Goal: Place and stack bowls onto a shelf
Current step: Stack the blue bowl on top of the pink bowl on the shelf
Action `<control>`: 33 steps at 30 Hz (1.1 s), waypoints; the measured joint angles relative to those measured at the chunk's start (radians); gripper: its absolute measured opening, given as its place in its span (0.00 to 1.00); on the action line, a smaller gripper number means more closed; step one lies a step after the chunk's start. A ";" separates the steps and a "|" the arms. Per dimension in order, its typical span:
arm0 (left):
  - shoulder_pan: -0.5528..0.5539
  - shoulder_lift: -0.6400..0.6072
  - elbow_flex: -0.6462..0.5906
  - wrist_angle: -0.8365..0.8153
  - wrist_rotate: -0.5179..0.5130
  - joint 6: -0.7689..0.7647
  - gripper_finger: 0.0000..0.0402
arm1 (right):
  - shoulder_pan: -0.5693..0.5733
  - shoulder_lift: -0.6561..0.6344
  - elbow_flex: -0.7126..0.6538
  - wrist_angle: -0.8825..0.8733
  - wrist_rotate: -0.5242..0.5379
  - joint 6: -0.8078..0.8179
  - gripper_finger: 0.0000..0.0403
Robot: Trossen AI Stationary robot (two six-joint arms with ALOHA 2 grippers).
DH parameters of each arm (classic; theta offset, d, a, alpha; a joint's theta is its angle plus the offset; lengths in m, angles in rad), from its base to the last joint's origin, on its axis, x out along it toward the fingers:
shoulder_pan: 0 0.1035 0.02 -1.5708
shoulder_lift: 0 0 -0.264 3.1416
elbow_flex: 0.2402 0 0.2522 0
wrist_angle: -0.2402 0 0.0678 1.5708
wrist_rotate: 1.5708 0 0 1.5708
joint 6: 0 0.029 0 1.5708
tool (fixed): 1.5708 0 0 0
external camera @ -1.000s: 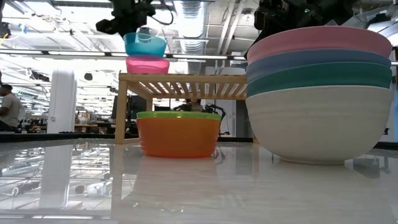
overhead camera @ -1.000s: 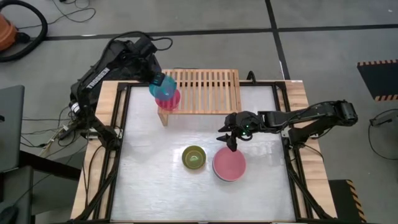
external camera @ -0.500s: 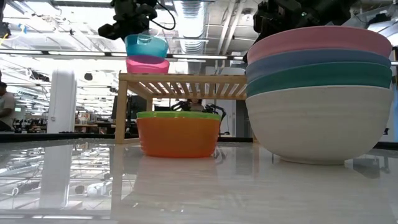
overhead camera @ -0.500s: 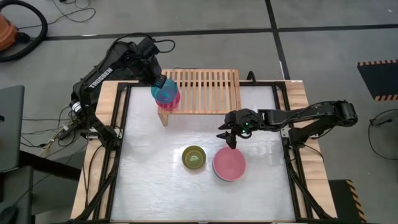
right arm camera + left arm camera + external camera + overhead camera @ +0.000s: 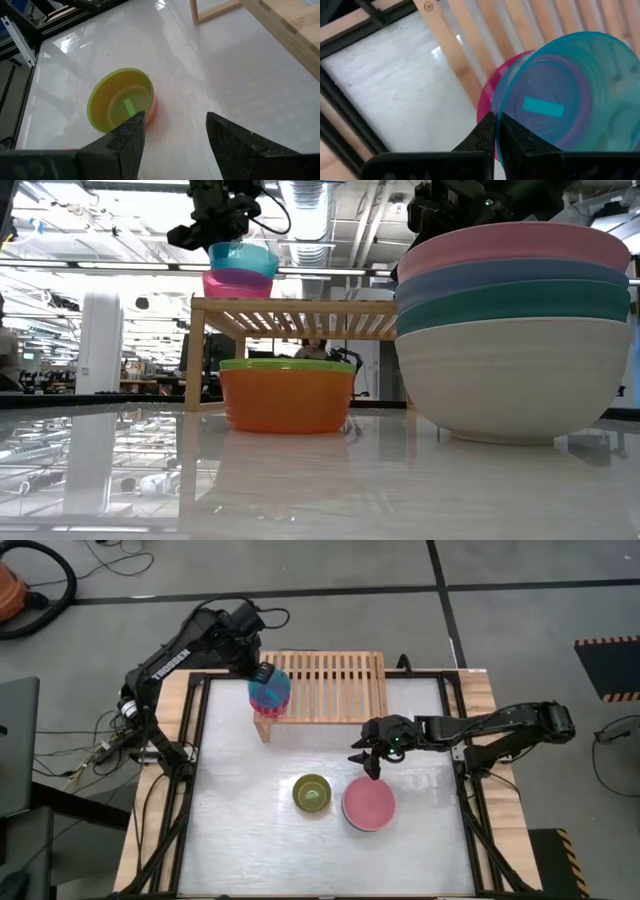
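My left gripper is shut on the small cyan bowl over the shelf's left end. The cyan bowl is only just entering the magenta bowl, which rests on the slats. My right gripper hangs open above the table, on the shelf side of the larger stack. An olive-green bowl is nested in an orange-red one. The larger bowls are stacked pink, blue, teal, cream-white. My left gripper pinches the cyan bowl's rim on the side toward the table's left edge, one finger outside the wall and the other inside. The fingers come from above, pointing down. The bowl stands nearly upright, its base just entering the magenta bowl.
The shelf's slatted top to the right of the two small bowls is bare. Both stacks stand on the white table near the middle, with open surface to their left and toward the near edge. A black frame borders the table.
My left gripper has carried the cyan bowl a little toward the table's right edge and down. The bowl, first tilted and held above the magenta bowl, now sits level and lower, centred over it. The gripper has stayed shut on the rim.
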 joint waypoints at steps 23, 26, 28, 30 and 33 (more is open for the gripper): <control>0.003 0.004 0.000 0.008 -0.012 0.040 0.00 | 0.000 0.000 0.000 -0.001 0.000 -0.008 0.58; 0.003 0.004 0.000 0.009 -0.015 0.040 0.00 | 0.000 0.000 0.000 -0.001 -0.001 -0.011 0.58; 0.003 0.004 0.000 0.009 -0.019 0.041 0.01 | 0.000 0.000 0.000 -0.001 -0.001 -0.011 0.58; 0.003 0.004 0.000 0.010 -0.019 0.044 0.03 | 0.000 0.000 0.000 -0.001 -0.001 -0.011 0.58; -0.001 0.004 0.000 0.011 -0.020 0.046 0.08 | 0.000 0.000 0.000 -0.001 -0.001 -0.011 0.58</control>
